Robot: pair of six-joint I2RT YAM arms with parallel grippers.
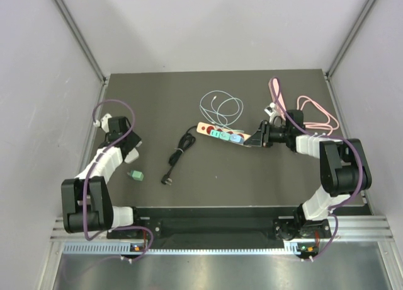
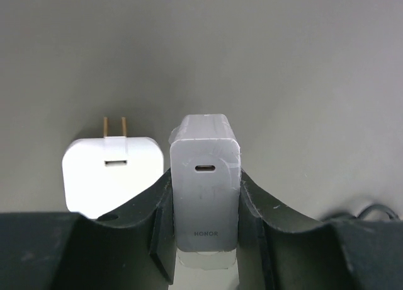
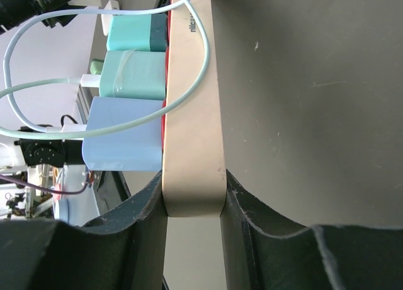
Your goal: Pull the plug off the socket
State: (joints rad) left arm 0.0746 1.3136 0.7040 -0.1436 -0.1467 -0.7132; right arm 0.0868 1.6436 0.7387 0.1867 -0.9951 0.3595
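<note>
The socket, a beige power strip [image 1: 219,134], lies mid-table with three plugs in it: pale blue [image 3: 126,135], green [image 3: 132,75] and teal [image 3: 135,33]. My right gripper [image 3: 193,183] is shut on the strip's near end [image 3: 192,113], seen at the strip's right end from above [image 1: 253,140]. My left gripper [image 2: 204,176] is at the table's left side [image 1: 132,153], away from the strip. It is shut on a pale grey charger plug [image 2: 204,189] marked HONOR, USB port facing the camera. A second white plug [image 2: 112,173], prongs showing, lies just left of it.
A small green plug [image 1: 135,175] lies loose on the mat near the left arm. A black cable [image 1: 178,152] sits left of the strip, a white cable coil [image 1: 220,106] behind it, and a pink cable [image 1: 315,110] at the back right. Walls close in both sides.
</note>
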